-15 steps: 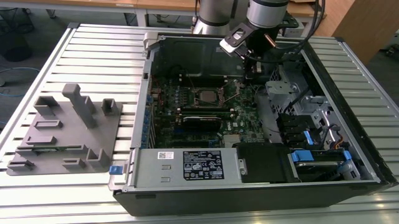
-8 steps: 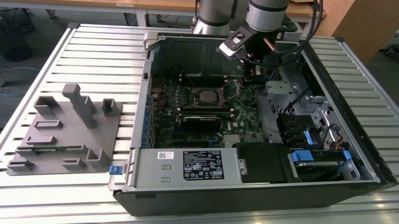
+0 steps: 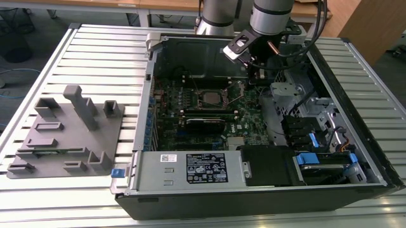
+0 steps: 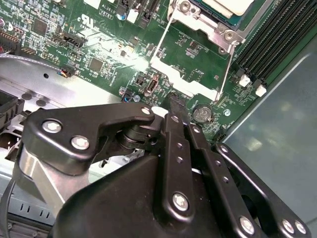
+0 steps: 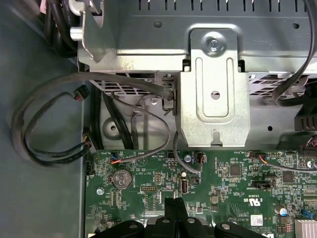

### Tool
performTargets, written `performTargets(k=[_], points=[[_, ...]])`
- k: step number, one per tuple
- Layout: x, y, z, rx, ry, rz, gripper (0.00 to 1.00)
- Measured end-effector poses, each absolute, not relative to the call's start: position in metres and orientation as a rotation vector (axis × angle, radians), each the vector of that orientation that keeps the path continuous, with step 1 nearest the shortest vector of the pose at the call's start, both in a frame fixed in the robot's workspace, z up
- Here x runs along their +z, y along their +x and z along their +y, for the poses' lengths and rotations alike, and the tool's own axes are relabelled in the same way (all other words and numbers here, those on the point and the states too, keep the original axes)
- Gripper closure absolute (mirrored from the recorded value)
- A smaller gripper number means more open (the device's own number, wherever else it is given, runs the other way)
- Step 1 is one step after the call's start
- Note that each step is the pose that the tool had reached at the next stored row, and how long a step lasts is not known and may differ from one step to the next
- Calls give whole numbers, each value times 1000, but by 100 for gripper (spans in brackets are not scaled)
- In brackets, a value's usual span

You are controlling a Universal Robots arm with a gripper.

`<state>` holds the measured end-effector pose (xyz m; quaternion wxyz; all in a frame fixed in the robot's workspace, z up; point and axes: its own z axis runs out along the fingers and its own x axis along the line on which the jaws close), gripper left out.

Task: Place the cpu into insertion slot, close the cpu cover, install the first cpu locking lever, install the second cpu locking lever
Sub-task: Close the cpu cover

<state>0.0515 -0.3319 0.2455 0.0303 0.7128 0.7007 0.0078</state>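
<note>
Slatted tabletop, open computer case | end effector was clenched, empty | cpu looked seated in socket beyond its tip | levers: latching unclear.

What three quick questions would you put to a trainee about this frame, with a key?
1. True or false: the gripper holds the cpu.
2. In the exterior view, the grey fixture stands: A) on the table, to the exterior view's left of the computer case; B) inside the case; C) on the arm.
3. Fill in: in the second wrist view, the round silvery part on the board beside the gripper's tip is a coin ___.
Key: 1 false; 2 A; 3 battery.
</note>
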Motion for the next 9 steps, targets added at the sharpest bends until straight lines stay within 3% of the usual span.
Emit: performTargets(k=[9], points=[[244, 52, -332, 24, 2197, 2160, 89]])
